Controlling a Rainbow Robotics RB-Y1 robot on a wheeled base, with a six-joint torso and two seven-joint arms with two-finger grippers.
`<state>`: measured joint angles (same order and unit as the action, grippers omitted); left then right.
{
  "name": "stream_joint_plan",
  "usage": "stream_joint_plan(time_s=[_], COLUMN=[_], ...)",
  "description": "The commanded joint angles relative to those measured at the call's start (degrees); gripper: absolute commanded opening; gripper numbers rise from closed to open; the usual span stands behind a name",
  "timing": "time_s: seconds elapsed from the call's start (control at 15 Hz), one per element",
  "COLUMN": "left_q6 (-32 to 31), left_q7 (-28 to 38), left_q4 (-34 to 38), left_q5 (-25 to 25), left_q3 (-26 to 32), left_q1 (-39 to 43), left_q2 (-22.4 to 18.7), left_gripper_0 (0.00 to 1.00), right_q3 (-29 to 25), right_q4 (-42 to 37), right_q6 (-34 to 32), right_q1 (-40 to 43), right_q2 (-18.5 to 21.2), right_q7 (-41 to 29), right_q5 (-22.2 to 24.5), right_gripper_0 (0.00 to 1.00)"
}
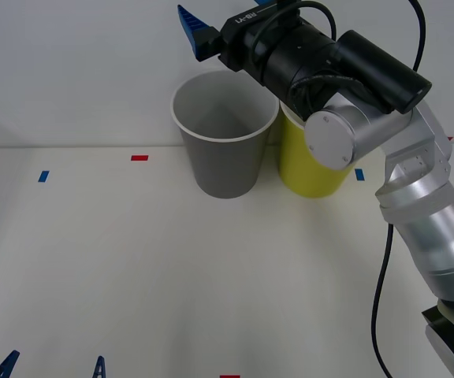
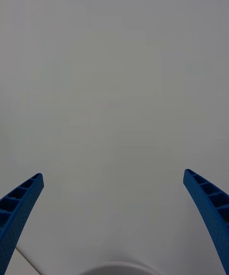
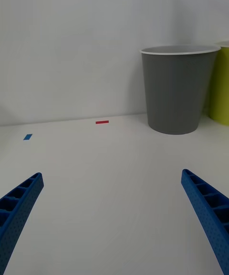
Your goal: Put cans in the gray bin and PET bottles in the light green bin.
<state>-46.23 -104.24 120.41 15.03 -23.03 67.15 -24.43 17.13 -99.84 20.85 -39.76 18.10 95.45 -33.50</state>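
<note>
Front view: my right tool hung above the far rim of the gray bin, its blue fingers spread with nothing between them. The light green bin stood just beside the gray bin on its right, partly hidden by my right arm. White lettering on the black wrist housing read "RB-Y1". My left tool sat low over the near left of the table, only its fingertips showing.

Right wrist view: the fingers stood wide apart against the pale wall, with a curved white rim below.

Left wrist view: both bins stood upright at the table's far edge, with a red mark and a blue mark on the table; my left fingers were open and empty.
</note>
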Motion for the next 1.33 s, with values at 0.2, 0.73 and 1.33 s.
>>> stream_joint_plan(time_s=[0.2, 0.73, 1.33], left_q6=[0.00, 0.00, 0.00], left_q7=[0.00, 0.00, 0.00], left_q4=[0.00, 0.00, 0.00], left_q5=[0.00, 0.00, 0.00], left_q3=[0.00, 0.00, 0.00], left_q1=[0.00, 0.00, 0.00], left_q2=[0.00, 0.00, 0.00], left_gripper_0=[1.00, 1.00, 1.00], right_q3=[-4.47, -9.04, -7.99], right_q4=[-16.26, -29.18, -30.67], right_q6=[-0.19, -4.59, -21.20], right_q1=[14.01, 34.14, 56.37], right_q2=[0.98, 3.17, 10.56], right_q7=[-0.08, 0.18, 0.27], right_q5=[0.72, 1.68, 1.86], right_gripper_0=[1.00, 1.00, 1.00])
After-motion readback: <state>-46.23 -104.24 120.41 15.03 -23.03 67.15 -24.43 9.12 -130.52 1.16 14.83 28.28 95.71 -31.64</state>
